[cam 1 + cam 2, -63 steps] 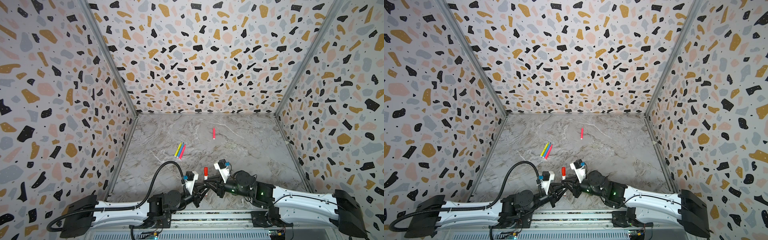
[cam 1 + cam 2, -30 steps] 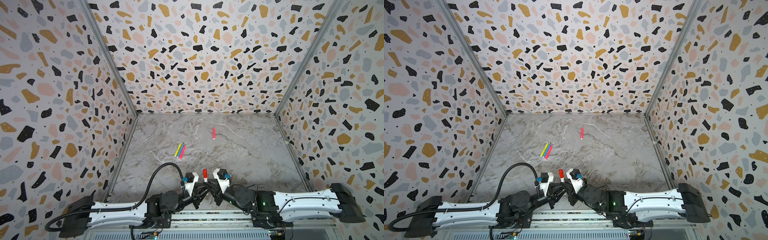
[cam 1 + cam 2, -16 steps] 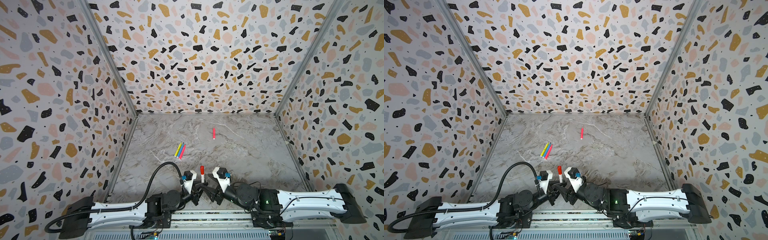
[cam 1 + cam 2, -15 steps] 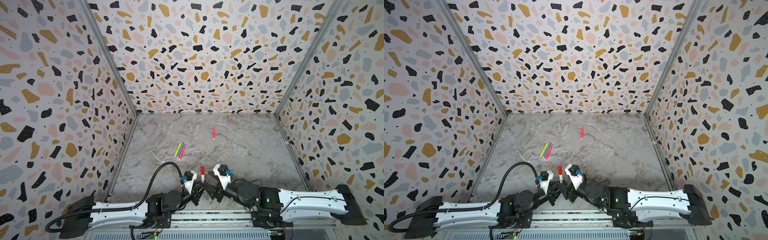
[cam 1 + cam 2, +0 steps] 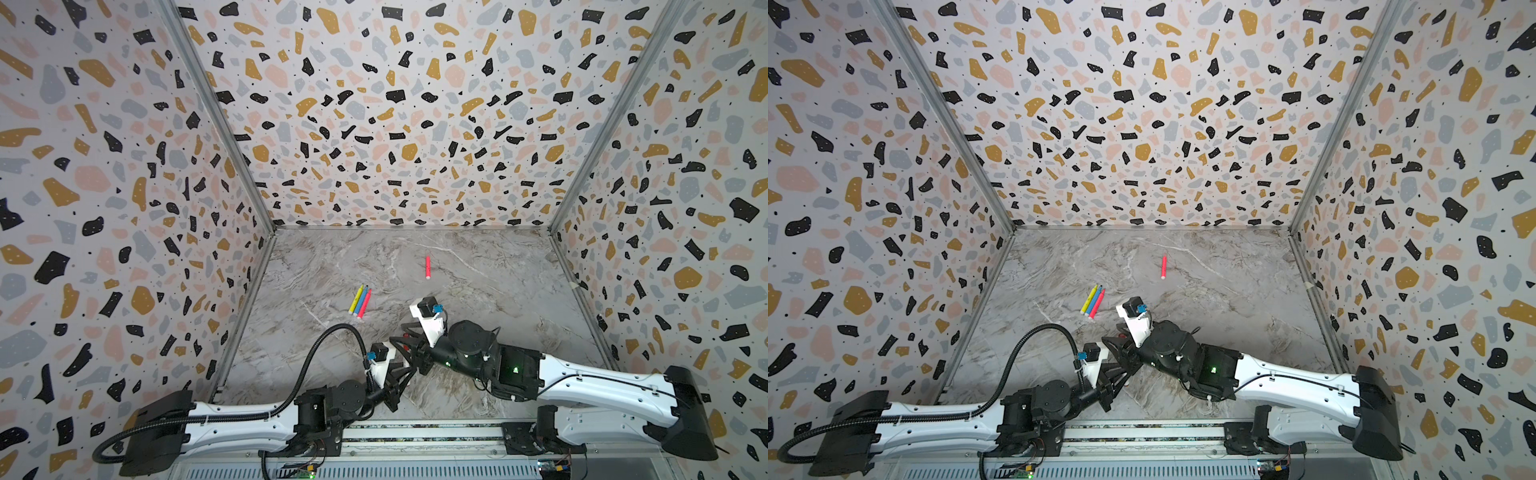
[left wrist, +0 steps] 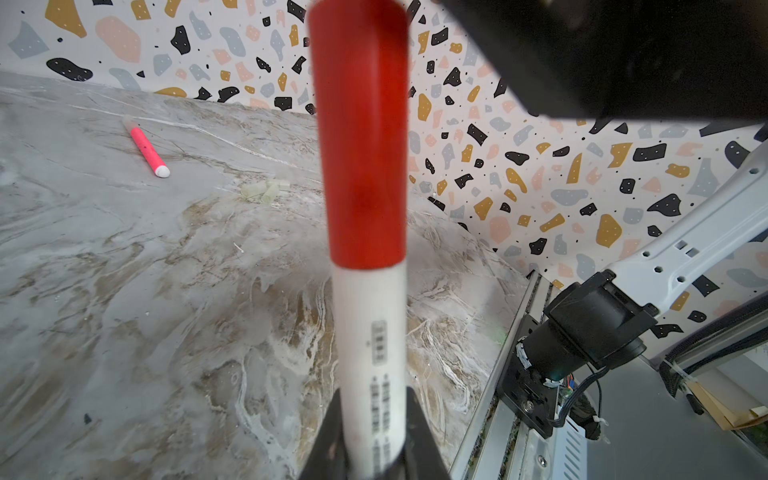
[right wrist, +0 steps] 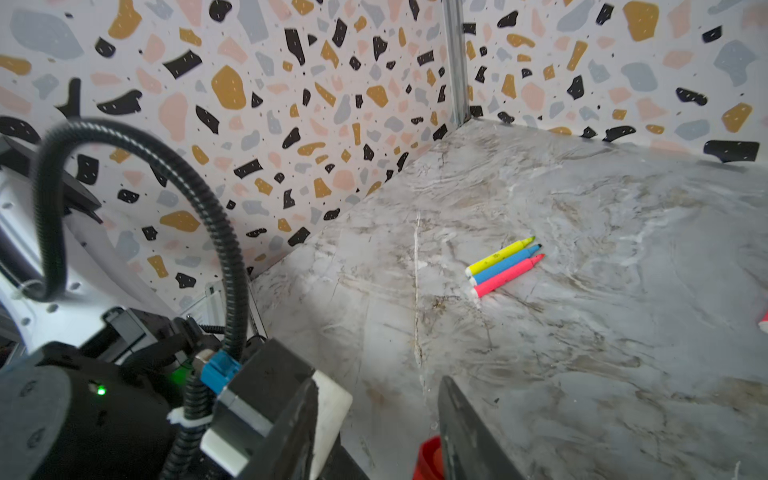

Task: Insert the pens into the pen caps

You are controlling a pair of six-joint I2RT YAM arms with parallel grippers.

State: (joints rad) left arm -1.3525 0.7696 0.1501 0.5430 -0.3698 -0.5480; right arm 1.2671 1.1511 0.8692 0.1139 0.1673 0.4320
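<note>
Clamps white-barrelled plastic marker pen in left gripper, long axis standing upright. Carries red cylindrical plastic cap on top end, just beside one of right gripper's parted jaws.

the table, a grey marble-patterned slab, is enclosed on three sides by terrazzo-patterned walls; the corners are edged by metal strips. even, soft light is cast throughout.
</note>
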